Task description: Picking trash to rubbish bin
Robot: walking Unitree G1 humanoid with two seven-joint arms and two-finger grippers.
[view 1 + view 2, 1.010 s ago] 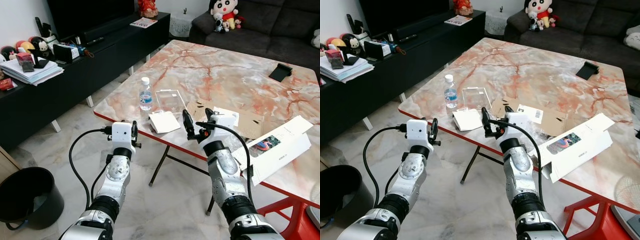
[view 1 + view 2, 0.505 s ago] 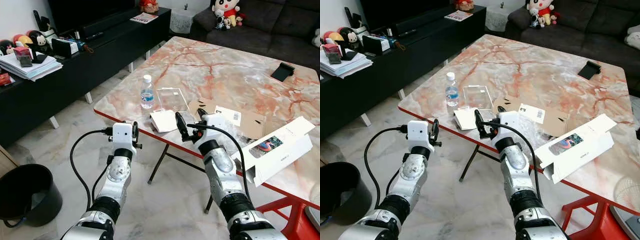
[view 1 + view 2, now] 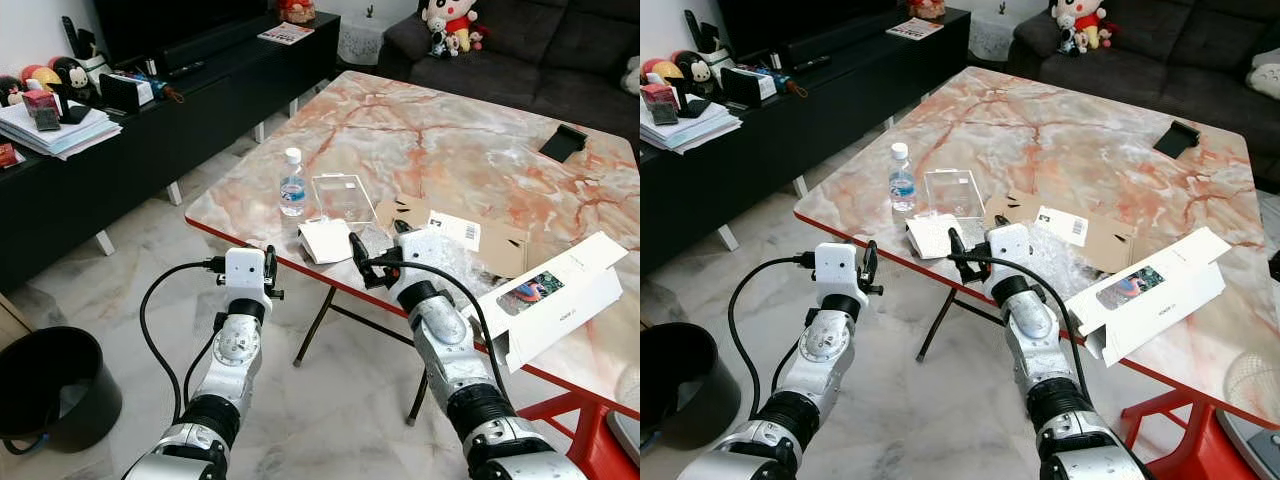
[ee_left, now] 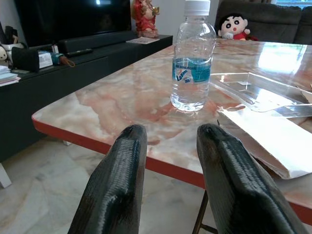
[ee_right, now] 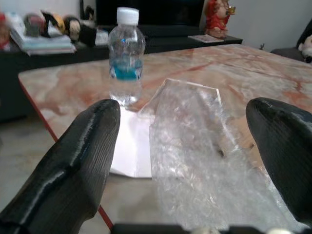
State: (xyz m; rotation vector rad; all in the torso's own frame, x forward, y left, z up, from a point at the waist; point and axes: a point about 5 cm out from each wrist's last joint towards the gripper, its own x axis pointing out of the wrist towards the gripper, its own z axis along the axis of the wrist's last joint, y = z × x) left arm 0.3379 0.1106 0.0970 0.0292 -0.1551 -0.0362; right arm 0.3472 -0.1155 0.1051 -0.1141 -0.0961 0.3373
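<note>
The right gripper (image 3: 375, 262) is at the near edge of the marble table with red rim (image 3: 250, 240), and its two black fingers (image 5: 73, 161) are spread wide. Directly between and ahead of them lies the crumpled sheet of clear plastic wrap (image 5: 195, 146), so this trash is straight in front of the gripper, near its fingertips but, as far as I can tell, not yet touched. The wrap lies flat on the table top with its long axis running away from the gripper, toward the middle of the table. Just beside it on the robot's left lies a white folded paper piece (image 3: 328, 240), and behind these stand a small clear water bottle with a white cap and blue label (image 3: 292, 186) and a clear flat plastic tray (image 3: 343, 197).

The left gripper (image 3: 268, 266) hangs lower, in front of the table edge and apart from it; its fingers (image 4: 117, 185) are only narrowly apart and hold nothing. It points toward the bottle.

The right arm is clearly nearer to the wrap, so I judge that the coming move is a short forward reach and a closing on the wrap. The black round rubbish bin (image 3: 45, 390) stands on the floor far to the robot's left, well apart from the table.
</note>
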